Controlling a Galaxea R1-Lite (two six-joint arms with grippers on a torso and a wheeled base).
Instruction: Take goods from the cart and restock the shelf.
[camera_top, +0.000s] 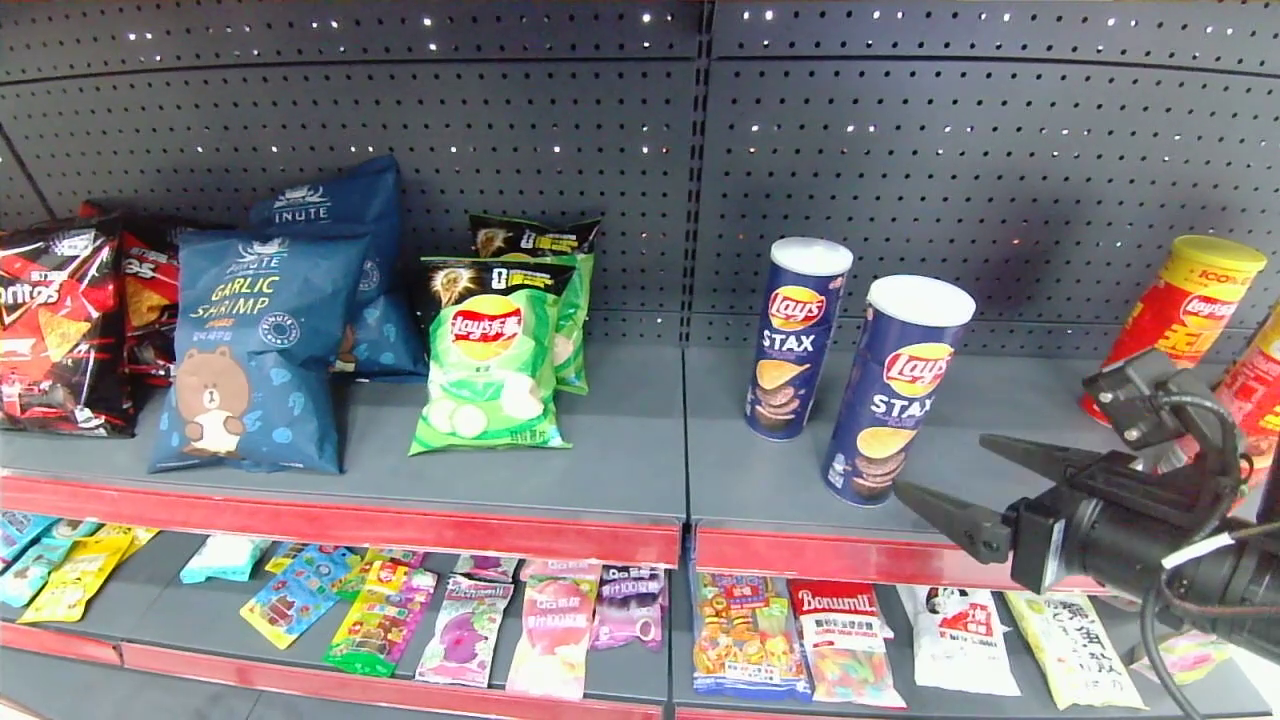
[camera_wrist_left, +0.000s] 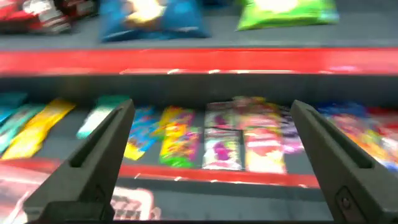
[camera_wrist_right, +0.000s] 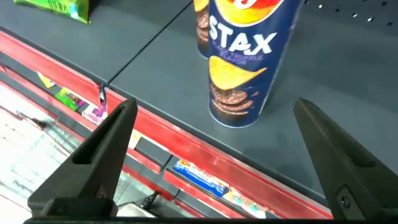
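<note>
Grey shelf (camera_top: 620, 440): front blue can (camera_top: 895, 390) beside right hand (camera_top: 940, 465), spread, empty; left hand (camera_wrist_left: 211, 104) likewise.

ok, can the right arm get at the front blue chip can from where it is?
Probably yes: the right gripper is open and faces the front blue chip can, with only bare shelf between them.

This is looking like a shop, most likely a convenience store or supermarket aisle. A grey metal shelf (camera_top: 620, 450) is running along a perforated back panel (camera_top: 560, 130), with a red price strip (camera_top: 400, 520) edging its front. Bagged crisps (camera_top: 490, 360) and blue crisp canisters (camera_top: 895, 390) are standing in facing rows, and flat candy packets (camera_top: 380, 620) are lying on the lower tier (camera_top: 165, 600).
</note>
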